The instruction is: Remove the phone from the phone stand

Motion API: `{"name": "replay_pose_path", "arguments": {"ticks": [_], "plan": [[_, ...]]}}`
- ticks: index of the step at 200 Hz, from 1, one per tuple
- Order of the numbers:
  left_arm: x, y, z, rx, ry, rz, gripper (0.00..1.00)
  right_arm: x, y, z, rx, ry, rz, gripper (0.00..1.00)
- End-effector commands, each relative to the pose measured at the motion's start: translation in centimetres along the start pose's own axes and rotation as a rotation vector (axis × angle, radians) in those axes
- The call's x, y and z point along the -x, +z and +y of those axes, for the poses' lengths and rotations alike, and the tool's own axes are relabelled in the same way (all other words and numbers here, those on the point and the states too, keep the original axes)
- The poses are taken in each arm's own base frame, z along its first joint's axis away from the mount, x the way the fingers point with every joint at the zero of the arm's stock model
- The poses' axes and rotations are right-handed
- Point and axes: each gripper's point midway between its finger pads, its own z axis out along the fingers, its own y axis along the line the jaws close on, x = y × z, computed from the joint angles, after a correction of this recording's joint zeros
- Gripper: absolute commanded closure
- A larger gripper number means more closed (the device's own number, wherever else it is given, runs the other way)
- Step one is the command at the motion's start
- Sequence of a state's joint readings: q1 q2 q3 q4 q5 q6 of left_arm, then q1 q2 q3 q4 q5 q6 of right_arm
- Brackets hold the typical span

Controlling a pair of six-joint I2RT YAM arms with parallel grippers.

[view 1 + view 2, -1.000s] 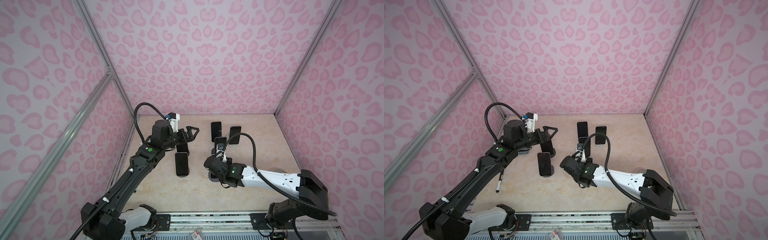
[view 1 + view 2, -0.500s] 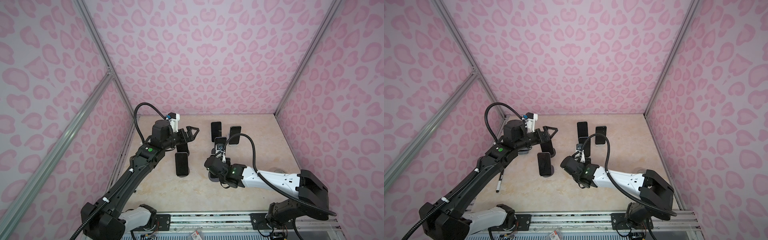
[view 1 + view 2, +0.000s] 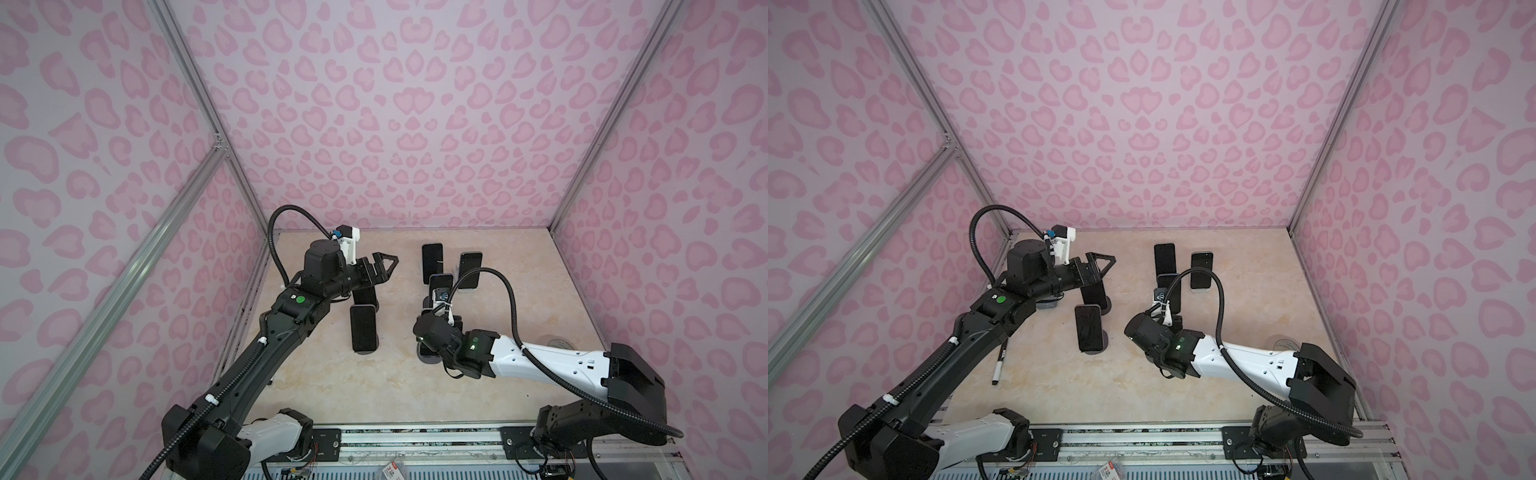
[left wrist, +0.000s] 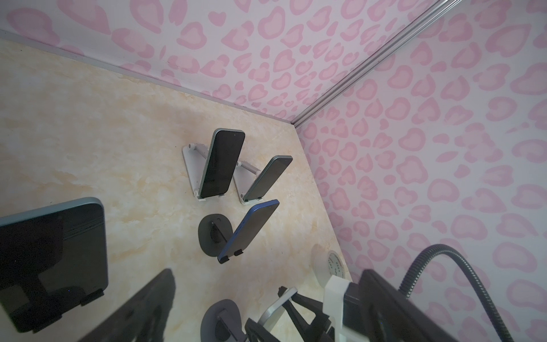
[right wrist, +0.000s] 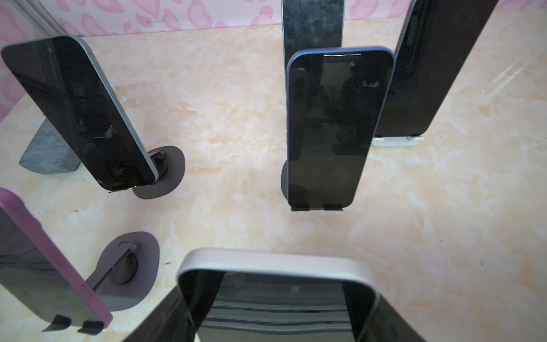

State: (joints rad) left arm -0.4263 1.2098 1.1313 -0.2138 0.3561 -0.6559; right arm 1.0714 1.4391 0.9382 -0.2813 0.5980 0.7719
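Gripper [image 5: 278,314] of low, outstretched right arm [image 3: 548,361] flanks silver-rimmed phone [image 5: 275,263].

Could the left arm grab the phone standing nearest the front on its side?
Probably yes. The left gripper is open and raised just behind that phone, whose top edge is bare. Only a second phone stands close behind it, under the gripper.

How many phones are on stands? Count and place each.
6: back-centre phone, back-right phone, blue phone before them, teal-edged phone and pink-cased phone at left, silver-edged phone at front right, largely hidden from above. Others may be hidden.
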Motion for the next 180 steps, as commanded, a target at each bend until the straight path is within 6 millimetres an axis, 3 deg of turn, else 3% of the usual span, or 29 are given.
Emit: {"name": "replay_pose_path", "arguments": {"ticks": [1,65,113,180], "plan": [[0.6,-0.2,-0.4,-0.008,0.024,-0.023,0.00,1.1,-0.5,0.3,0.016,0.002,-0.035,0.29],[0.6,-0.3,-0.6,-0.019,0.029,-0.022,0.00,3.3,-2.2,0.7,0.052,-0.030,-0.071,0.30],[0.7,-0.5,-1.2,-0.042,0.043,-0.028,0.00,6.0,-4.0,0.8,0.055,-0.090,-0.098,0.31],[1.1,-1.2,-1.6,-0.047,0.071,-0.051,0.00,8.9,-6.2,-1.3,0.017,-0.132,-0.161,0.32]]}}
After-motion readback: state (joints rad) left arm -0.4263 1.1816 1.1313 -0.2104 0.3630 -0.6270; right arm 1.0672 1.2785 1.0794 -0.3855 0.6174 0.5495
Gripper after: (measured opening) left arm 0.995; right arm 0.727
